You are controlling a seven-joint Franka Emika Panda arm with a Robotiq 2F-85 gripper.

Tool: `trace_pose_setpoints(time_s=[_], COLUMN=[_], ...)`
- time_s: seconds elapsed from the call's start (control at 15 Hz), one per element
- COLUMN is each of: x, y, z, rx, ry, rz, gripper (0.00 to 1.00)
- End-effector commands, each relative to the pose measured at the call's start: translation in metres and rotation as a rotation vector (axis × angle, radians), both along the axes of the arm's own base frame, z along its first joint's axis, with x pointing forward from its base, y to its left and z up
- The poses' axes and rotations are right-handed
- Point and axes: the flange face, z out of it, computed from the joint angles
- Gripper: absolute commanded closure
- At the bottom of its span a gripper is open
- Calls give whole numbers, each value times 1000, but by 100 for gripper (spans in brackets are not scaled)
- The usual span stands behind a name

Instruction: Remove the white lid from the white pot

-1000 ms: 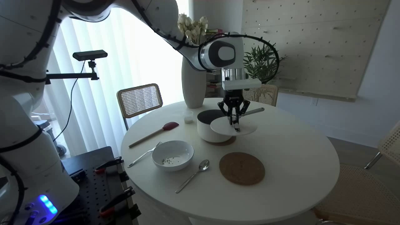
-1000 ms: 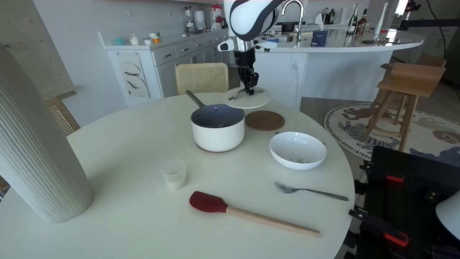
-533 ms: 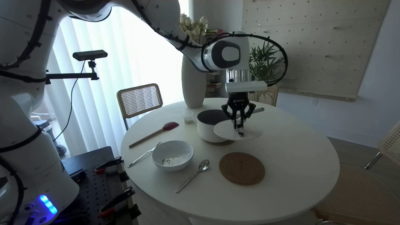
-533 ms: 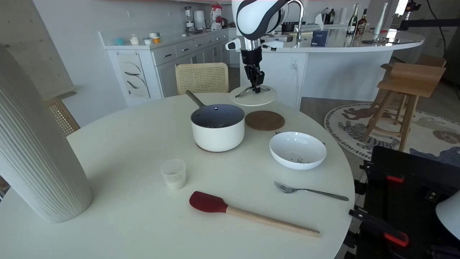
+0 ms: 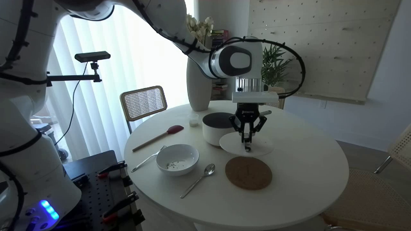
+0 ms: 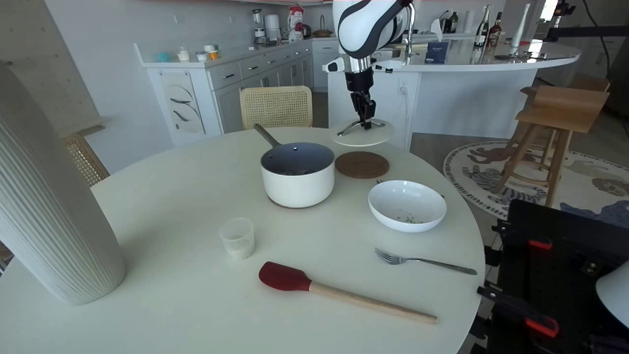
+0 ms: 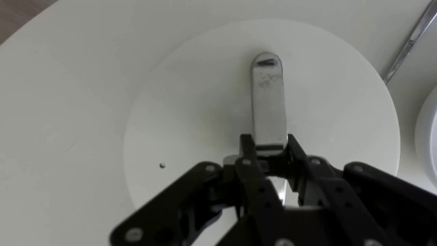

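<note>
The white lid (image 5: 229,143) hangs level in the air beside the white pot (image 5: 210,133). It also shows in an exterior view (image 6: 361,141), beyond the brown mat. My gripper (image 5: 246,140) is shut on the lid's metal strap handle (image 7: 268,109), with one finger on each side of it. In the wrist view the lid (image 7: 191,112) fills the middle, under the gripper (image 7: 268,141). The pot is uncovered and its dark inside (image 6: 297,160) shows. Its long side handle (image 6: 267,135) points to the far side. How high the lid is above the table is hard to tell.
A brown round mat (image 5: 248,175) lies near the lid. A white bowl (image 5: 177,157), a spoon (image 5: 209,169), a fork (image 6: 422,260), a red spatula (image 6: 285,276) and a small cup (image 6: 238,241) are on the table. A tall white vase (image 6: 59,206) stands at one side.
My gripper has carried the lid farther from the pot and lower, towards the brown mat's side. The grip has stayed shut. The pot and the other things have not moved.
</note>
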Motion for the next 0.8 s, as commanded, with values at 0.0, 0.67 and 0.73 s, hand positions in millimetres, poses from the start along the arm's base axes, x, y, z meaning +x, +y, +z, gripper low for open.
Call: trace_pose_setpoints(time_s=[0.0,0.67,0.73], x=[-20,-21,-21], y=[-2,-5,-5], z=[11,-20,-20], rx=[-4,3,3], ry=[-13,40,40], rz=[-57,-63,-63], gripper=[94,75,75])
